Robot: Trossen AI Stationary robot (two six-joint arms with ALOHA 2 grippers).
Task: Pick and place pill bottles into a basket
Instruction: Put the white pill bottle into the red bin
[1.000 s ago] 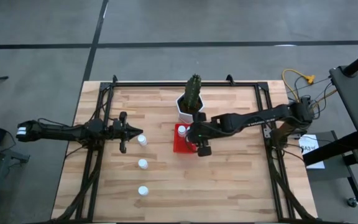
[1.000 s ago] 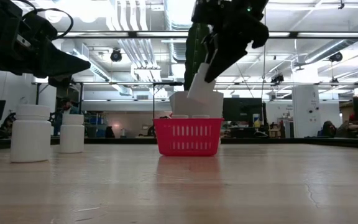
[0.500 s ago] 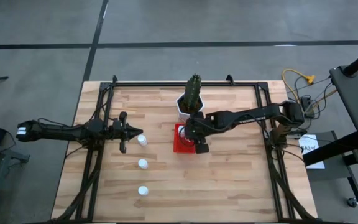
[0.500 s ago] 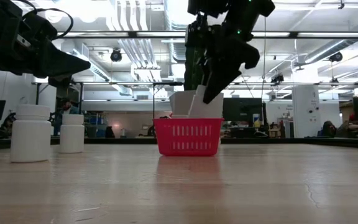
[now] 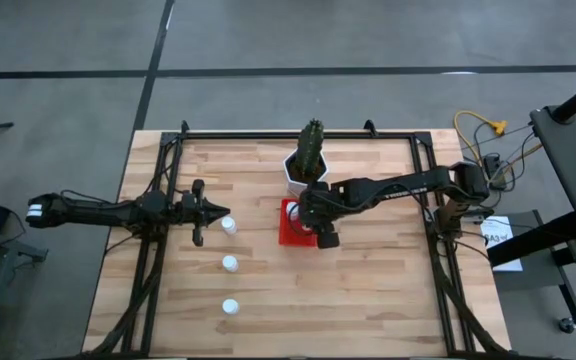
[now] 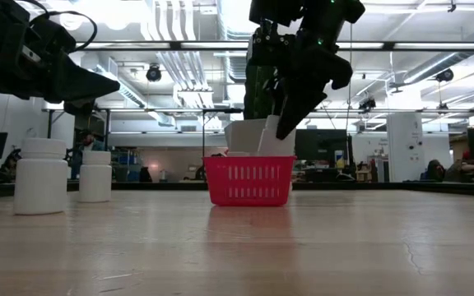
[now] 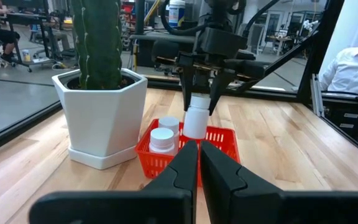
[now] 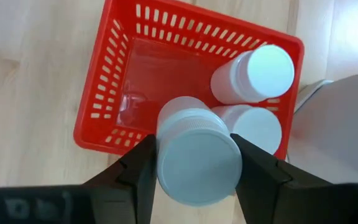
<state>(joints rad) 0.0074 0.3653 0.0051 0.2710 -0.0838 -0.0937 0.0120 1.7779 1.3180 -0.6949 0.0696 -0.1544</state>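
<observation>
Third bottle over the basket
Right claw [image 8: 194, 163] grips a pill bottle [image 8: 197, 152] above the basket [image 8: 114, 87] holding two; three wait on the bench [image 5: 368, 290]; left claw [image 5: 206, 212] closed, empty.

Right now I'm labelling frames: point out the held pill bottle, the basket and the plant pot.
held pill bottle [image 8: 197, 160], right wrist view, on its round cap.
basket [image 6: 249, 182], low view, on its front mesh wall.
plant pot [image 7: 101, 115], left wrist view, on its white side.

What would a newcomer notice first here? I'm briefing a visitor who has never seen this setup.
The right end effector holds a pill bottle over the red basket at mid-table, where two bottles already stand. Behind the basket is a potted cactus, and three more bottles wait near the shut left end effector.
</observation>
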